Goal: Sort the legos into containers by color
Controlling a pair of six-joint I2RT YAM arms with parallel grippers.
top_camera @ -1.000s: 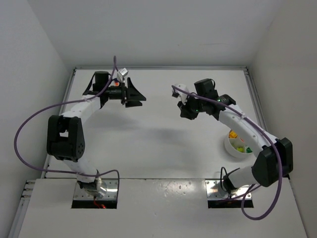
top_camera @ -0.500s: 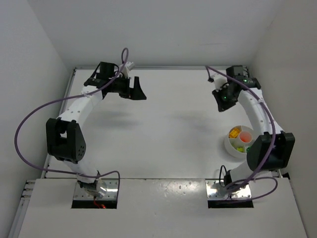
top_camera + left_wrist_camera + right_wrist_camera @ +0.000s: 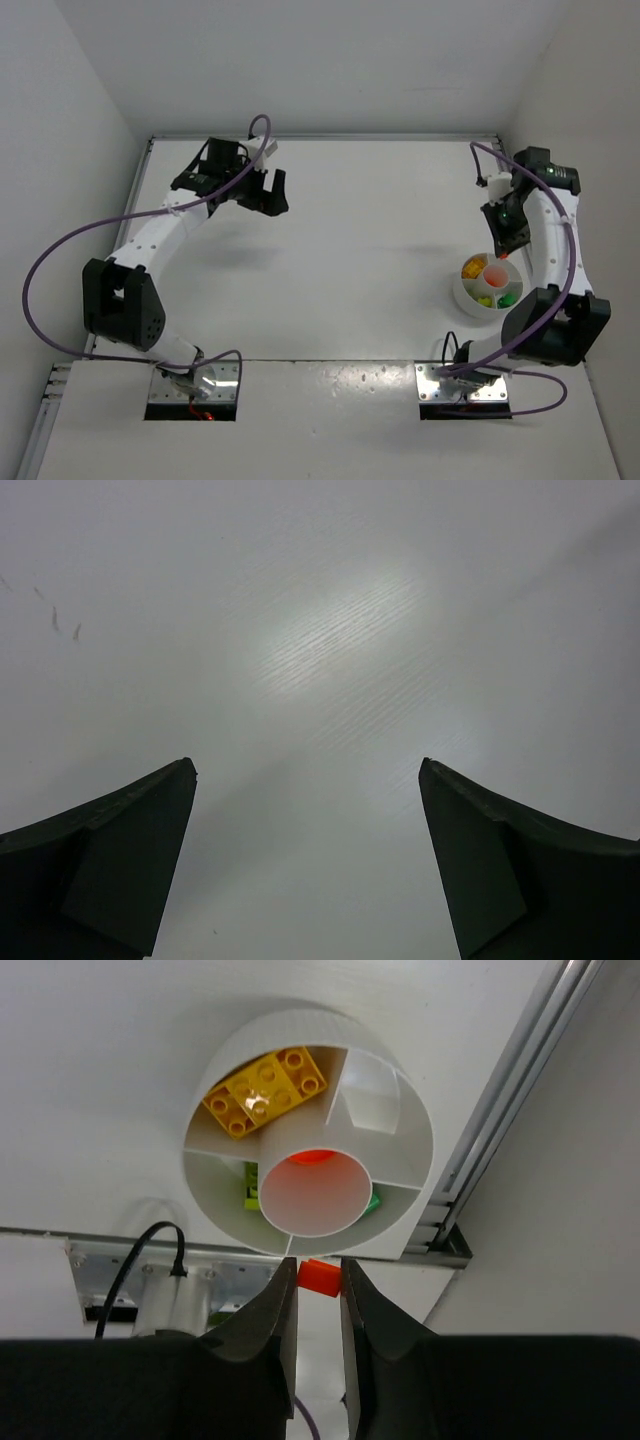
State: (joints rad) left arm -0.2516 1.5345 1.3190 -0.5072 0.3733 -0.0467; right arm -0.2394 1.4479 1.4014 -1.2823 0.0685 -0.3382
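one red-orange lego [image 3: 321, 1278] sits pinched in the nearly closed right hand [image 3: 319, 1272], which has swung from the middle of the tabletop [image 3: 350, 270] to just above the dish [image 3: 372, 1088], so a drop looks next, while the left hand [image 3: 307, 767] has spread wide, holding nothing.

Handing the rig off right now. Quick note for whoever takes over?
Left end effector: open, empty, over bare table at the far left.
Right end effector: shut on a red-orange lego, hanging just above the dish.
Done: yellow legos in one compartment, green pieces in two others, a red-orange piece in the centre cup.
Left: drop the held lego, probably into the centre cup with the matching colour. No other loose legos show in the top view.
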